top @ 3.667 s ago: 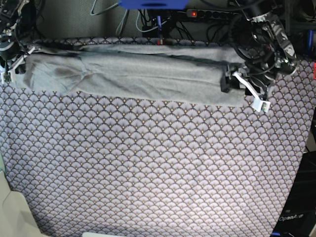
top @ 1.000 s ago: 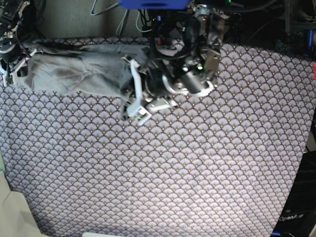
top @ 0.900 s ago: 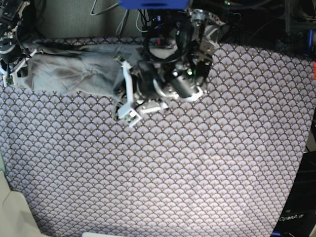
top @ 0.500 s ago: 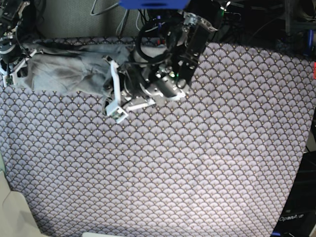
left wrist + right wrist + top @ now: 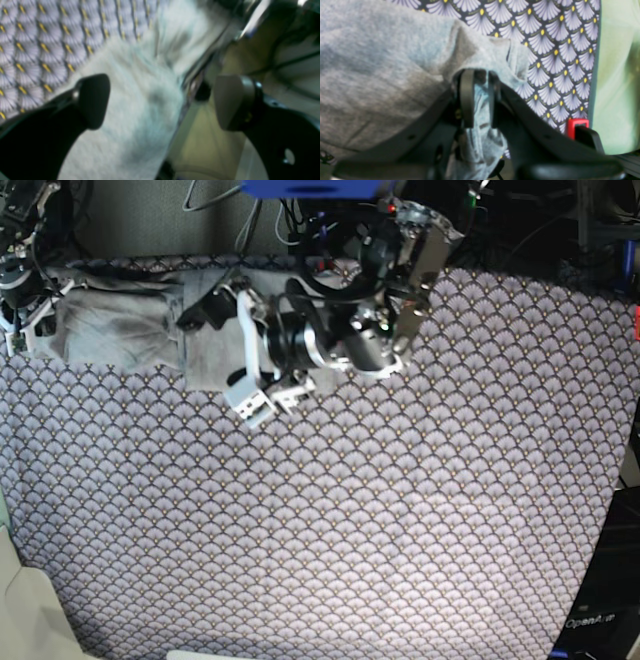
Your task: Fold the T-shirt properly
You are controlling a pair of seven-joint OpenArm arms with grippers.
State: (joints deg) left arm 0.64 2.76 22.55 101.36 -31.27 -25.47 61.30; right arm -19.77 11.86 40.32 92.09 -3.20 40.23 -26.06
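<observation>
Since a few seconds ago, my left claw (image 5: 238, 345) has carried the free end of the T-shirt (image 5: 120, 330) from the tabletop's far right across towards the left, so the long grey strip is now doubled into a short bundle. My left claw now stands wide open, holding nothing; in its wrist view the grey fabric lies loose between the two black fingers (image 5: 92, 100), with a strip of bare patterned tabletop (image 5: 37, 50) beside it. I judge I let go here so the carried end would settle on top of the other half.

My right claw (image 5: 477, 100) sits at the tabletop's far left corner, nearly shut, pinching a thin fold of the shirt's edge between its pads. That grip seems meant to anchor this end while the fold was laid over.

The shirt lies along the far edge, towards the left corner.
</observation>
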